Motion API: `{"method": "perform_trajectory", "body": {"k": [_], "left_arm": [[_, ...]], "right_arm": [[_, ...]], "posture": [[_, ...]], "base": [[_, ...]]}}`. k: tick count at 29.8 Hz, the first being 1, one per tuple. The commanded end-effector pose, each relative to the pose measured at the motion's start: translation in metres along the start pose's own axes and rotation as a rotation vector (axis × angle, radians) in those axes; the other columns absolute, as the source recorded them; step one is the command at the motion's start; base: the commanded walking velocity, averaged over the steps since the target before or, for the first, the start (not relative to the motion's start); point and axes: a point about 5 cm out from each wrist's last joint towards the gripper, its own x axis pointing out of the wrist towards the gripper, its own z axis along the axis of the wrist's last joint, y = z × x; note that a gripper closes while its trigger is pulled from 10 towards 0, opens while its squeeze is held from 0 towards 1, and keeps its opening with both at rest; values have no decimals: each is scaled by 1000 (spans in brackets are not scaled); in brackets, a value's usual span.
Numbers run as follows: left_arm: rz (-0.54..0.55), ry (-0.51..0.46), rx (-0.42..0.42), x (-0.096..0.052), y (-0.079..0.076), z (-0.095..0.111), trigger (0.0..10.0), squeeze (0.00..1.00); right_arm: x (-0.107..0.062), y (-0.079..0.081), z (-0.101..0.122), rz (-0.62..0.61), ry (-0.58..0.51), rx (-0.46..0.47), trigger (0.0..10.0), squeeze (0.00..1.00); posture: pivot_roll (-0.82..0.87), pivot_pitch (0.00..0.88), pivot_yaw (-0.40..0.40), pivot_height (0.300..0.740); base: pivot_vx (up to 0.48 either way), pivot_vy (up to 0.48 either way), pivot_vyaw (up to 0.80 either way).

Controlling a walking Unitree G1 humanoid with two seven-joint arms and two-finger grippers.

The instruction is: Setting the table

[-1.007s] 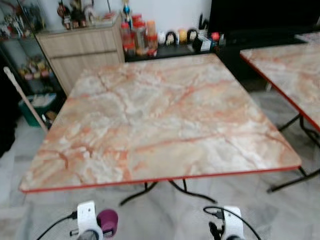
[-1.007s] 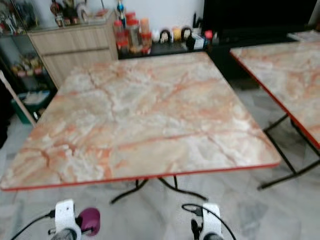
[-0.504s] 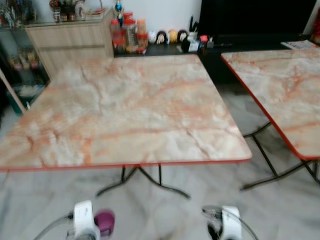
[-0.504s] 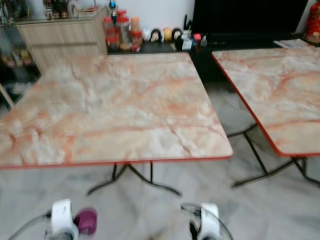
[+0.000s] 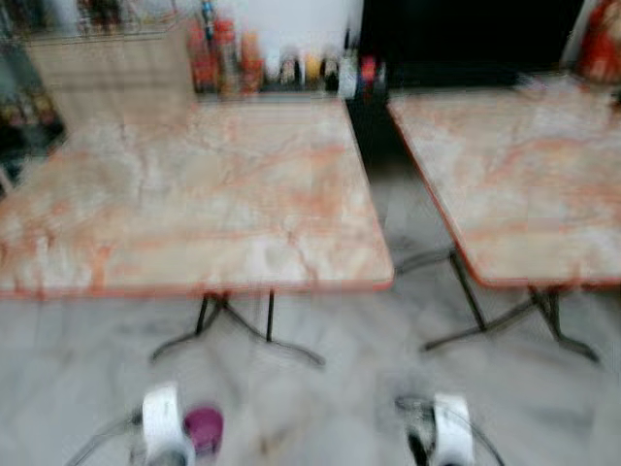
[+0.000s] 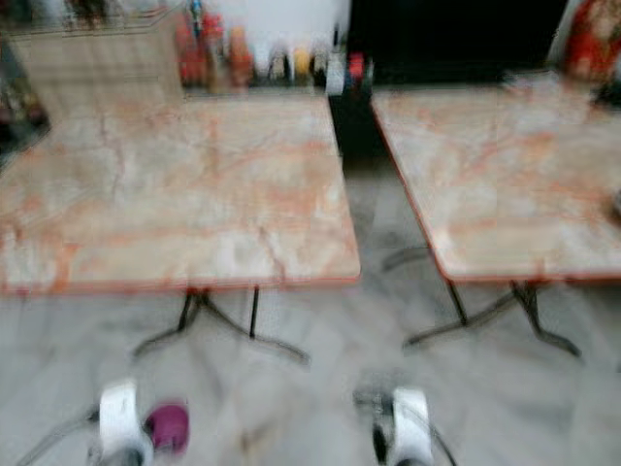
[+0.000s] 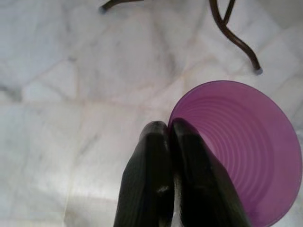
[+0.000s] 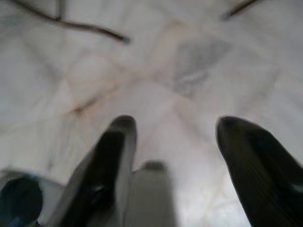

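Observation:
A purple ribbed plastic cup (image 7: 241, 151) hangs over the pale floor, and my left gripper (image 7: 168, 130) is shut on its rim. In the eye views the cup (image 5: 204, 427) sits low beside my left wrist. My right gripper (image 8: 175, 127) is open over the floor tiles with nothing between its fingers. Two folding tables with orange marble tops stand ahead: one at the left (image 5: 184, 184), one at the right (image 5: 514, 165). The left top looks bare; the right one has things at its far right edge. The eye views are blurred.
A gap of grey tiled floor (image 5: 388, 252) runs between the two tables, with their black folding legs (image 5: 233, 325) beneath. A wooden cabinet (image 5: 107, 68) and a low dark shelf with jars and bottles (image 5: 272, 68) line the back wall.
The whole picture has slid left, so the camera has turned right; the second table now fills more of the right side. The cup stays in my left gripper.

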Motion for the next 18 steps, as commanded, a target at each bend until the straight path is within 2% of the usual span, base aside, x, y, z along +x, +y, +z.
{"method": "perform_trajectory", "body": {"k": [1,18], "left_arm": [[-1,-8,-7,1,0,3,10000,0],[-12,-21,-12,2,-2,7,10000,0]], "right_arm": [[1,-4,4,-10,-12,25,10000,0],[1,-1,6,-2,-13,6,10000,0]], "posture": [[-25,0,49,709],[-22,0,47,709]], "base": [[0,-428,0],[0,-423,0]]}}
